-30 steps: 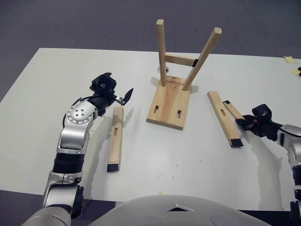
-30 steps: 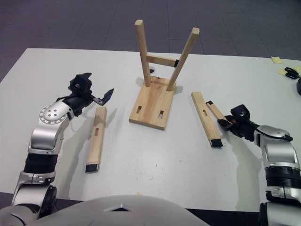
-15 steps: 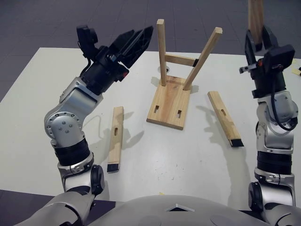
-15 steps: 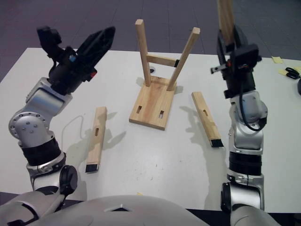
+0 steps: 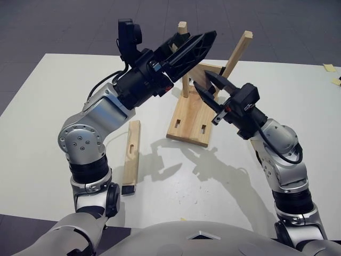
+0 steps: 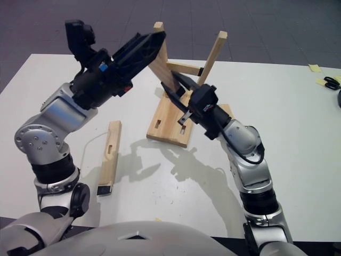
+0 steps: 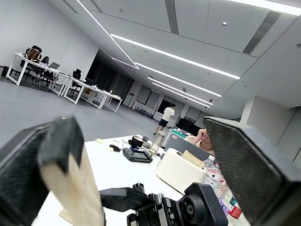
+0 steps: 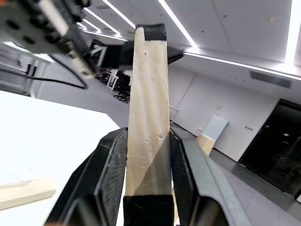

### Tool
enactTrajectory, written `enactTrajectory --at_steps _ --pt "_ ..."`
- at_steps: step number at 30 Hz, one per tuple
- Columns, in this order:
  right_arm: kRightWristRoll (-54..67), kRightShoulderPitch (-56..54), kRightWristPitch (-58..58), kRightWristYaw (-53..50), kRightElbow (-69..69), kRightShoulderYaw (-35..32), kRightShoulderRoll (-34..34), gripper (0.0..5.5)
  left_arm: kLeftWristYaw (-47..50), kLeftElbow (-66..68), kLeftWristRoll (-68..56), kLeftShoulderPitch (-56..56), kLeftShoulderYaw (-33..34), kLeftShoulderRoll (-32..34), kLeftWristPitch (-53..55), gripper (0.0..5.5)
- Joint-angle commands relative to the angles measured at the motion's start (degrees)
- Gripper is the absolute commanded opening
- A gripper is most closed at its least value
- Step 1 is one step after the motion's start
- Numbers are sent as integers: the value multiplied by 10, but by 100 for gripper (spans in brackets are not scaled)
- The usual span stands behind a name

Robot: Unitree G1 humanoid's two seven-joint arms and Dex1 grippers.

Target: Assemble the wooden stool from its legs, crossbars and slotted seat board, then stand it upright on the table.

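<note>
The slotted seat board (image 5: 191, 118) lies flat on the white table with two legs (image 5: 237, 50) standing in it, joined by a crossbar (image 6: 184, 68). Above the board, my right gripper (image 5: 211, 88) is shut on a short wooden crossbar (image 8: 148, 94) with black-taped ends, tilted up toward my left. My left gripper (image 5: 193, 49) hangs open at that bar's far end; the wood (image 7: 77, 188) rests against one finger (image 7: 56, 141) while the other finger (image 7: 249, 160) stands well apart. A loose slotted leg (image 5: 131, 153) lies on the table under my left arm.
Another loose leg (image 6: 227, 110) lies right of the board, mostly hidden behind my right arm. Yellow notes (image 6: 314, 68) and scissors (image 6: 331, 81) sit near the far right table edge. Bare table (image 5: 48, 96) stretches to the left and front.
My right gripper took the short crossbar off the table, raised it, then swung it to the middle over the board. My left arm rose from the table and moved in to meet the bar's end.
</note>
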Motion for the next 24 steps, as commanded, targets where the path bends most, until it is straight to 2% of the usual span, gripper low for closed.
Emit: enactTrajectory --at_steps 1,9,12,24 --pt "-17 -3 -1 3 -3 6 1 131 -10 3 5 -7 -3 20 -5 426" --pt "-40 -6 -6 -5 -3 11 17 131 -18 10 70 3 -33 25 -29 280" --pt "-42 -6 2 -9 -9 19 28 131 -25 12 107 7 -52 25 -41 240" --pt "-62 -2 4 -20 -7 20 39 131 -37 11 128 17 -42 29 -53 41"
